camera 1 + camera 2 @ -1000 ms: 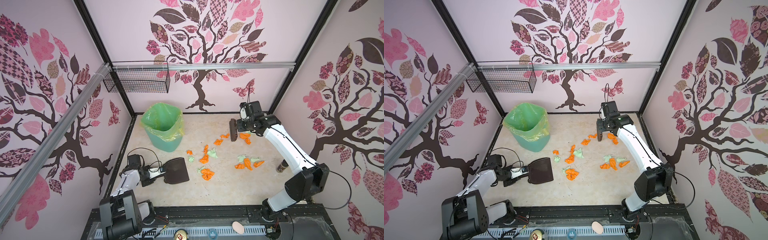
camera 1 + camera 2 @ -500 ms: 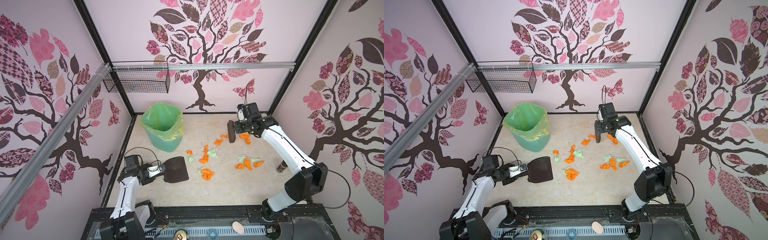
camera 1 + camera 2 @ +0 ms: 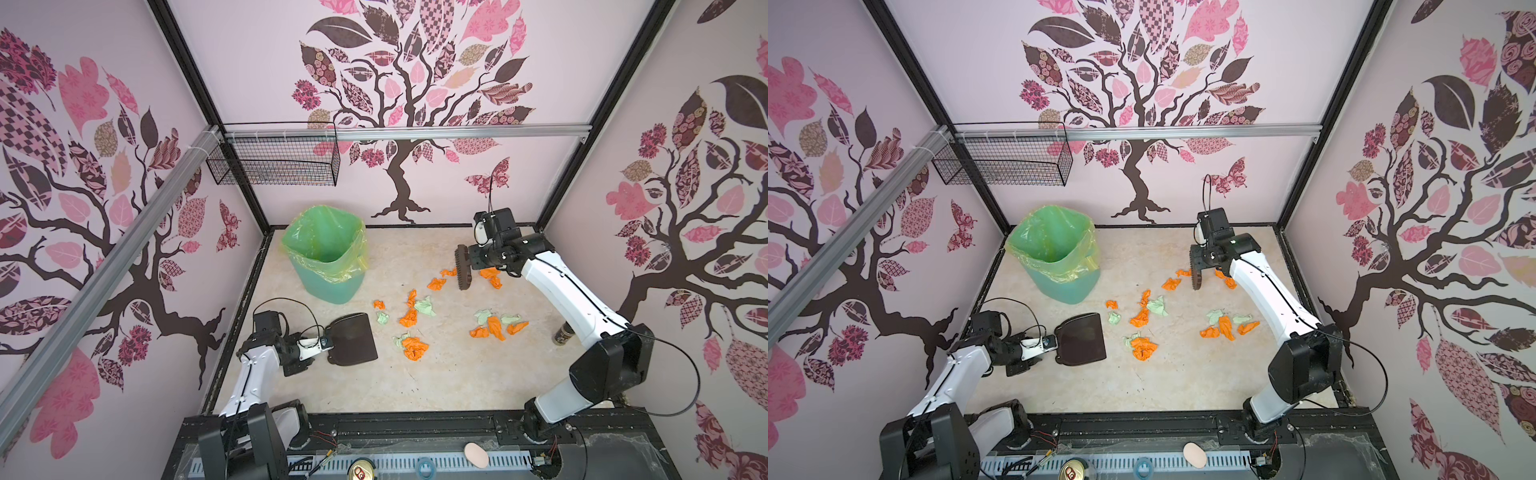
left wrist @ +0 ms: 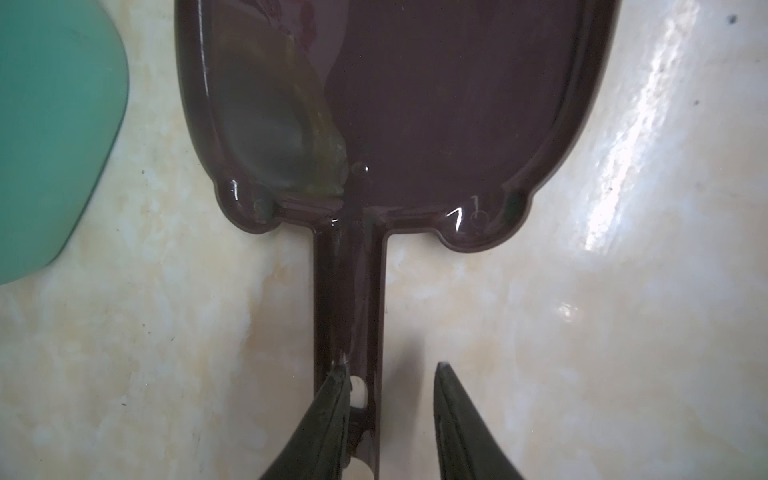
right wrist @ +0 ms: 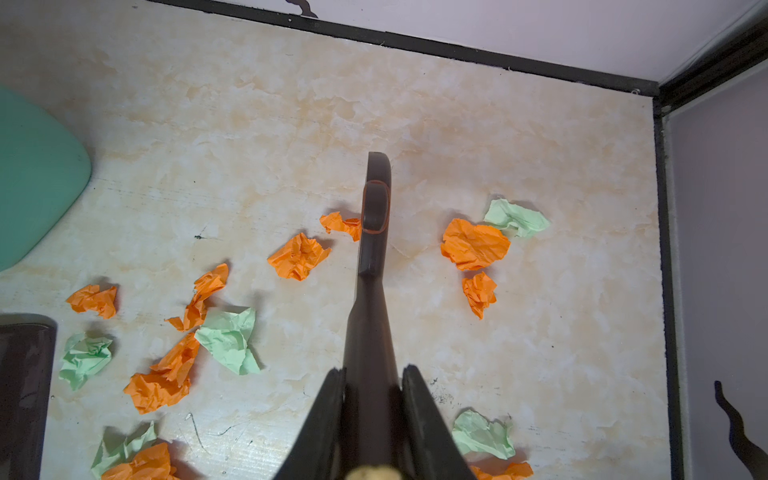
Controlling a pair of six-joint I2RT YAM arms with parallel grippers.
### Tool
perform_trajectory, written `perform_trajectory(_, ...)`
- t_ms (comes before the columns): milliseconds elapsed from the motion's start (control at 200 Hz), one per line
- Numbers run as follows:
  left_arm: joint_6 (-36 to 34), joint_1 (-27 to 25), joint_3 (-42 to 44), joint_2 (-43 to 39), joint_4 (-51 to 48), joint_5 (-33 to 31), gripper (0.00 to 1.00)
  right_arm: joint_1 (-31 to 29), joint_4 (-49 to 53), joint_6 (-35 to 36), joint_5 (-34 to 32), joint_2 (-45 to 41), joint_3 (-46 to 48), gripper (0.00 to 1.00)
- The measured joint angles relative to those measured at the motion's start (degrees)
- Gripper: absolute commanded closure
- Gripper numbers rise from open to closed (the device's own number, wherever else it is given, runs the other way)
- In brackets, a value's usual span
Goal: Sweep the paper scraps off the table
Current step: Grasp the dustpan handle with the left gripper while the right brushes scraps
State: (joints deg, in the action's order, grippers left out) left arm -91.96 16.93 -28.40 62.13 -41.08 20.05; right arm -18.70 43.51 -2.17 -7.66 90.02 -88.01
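Note:
Orange and mint-green paper scraps lie strewn over the middle and right of the beige table. My right gripper is shut on the handle of a dark brush, which stands among the far scraps, with orange scraps to its left and right. A dark dustpan lies flat at the left. My left gripper is open around its handle: one finger is at the handle, the other is clear of it.
A green bin with a yellow-green liner stands at the back left, close to the dustpan. A small dark can stands by the right wall. A wire basket hangs on the back wall. A black frame edges the table.
My left arm has shifted only a little, while its gripper stays at the dustpan handle. The brush has edged slightly left. The scraps have not visibly moved.

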Motion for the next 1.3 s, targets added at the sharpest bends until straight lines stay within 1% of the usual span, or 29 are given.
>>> perform_trajectory(370,0.0,-0.1,0.0,4.0,4.7,-1.1,0.61,-0.5,0.0,0.0,0.0,0.0,0.0,1.0)
perform_trajectory(645,-1.8,-0.2,0.0,6.4,6.7,-1.5,0.64,-1.0,-0.1,-0.2,0.7,0.0,0.2,1.0)
perform_trajectory(715,-2.6,-0.4,0.0,6.9,7.7,-1.4,0.67,-1.0,-0.1,-0.2,0.9,0.0,0.4,1.0)
perform_trajectory(765,-3.1,-0.6,0.0,7.3,8.5,-1.2,0.74,-1.1,-0.1,-0.3,1.2,0.0,0.5,1.0)
perform_trajectory(800,-3.4,-0.8,0.0,7.8,9.0,-1.1,0.77,-1.1,-0.1,-0.4,1.4,0.0,0.5,1.0)
perform_trajectory(965,-3.9,-1.7,-1.4,10.5,10.2,-0.7,0.82,-1.9,0.0,-0.4,1.6,0.0,0.5,1.0)
perform_trajectory(1010,-4.0,-1.8,-1.7,11.1,10.5,-0.6,0.87,-2.2,0.0,-0.4,1.7,0.0,0.5,1.0)
perform_trajectory(1030,-4.0,-1.8,-1.8,11.3,10.6,-0.6,0.91,-2.3,0.0,-0.4,1.9,0.0,0.5,1.0)
perform_trajectory(1060,-4.0,-1.9,-1.8,11.4,10.8,-0.6,0.94,-2.6,0.0,-0.4,2.0,0.0,0.5,1.0)
perform_trajectory(1090,-4.1,-1.9,-1.8,11.4,11.0,-0.5,1.0,-2.7,0.0,-0.4,2.1,0.0,0.5,1.0)
perform_trajectory(1300,-4.4,-2.0,-1.4,10.0,11.6,-0.9,1.0,-3.1,0.2,-0.4,2.8,0.0,0.5,1.0)
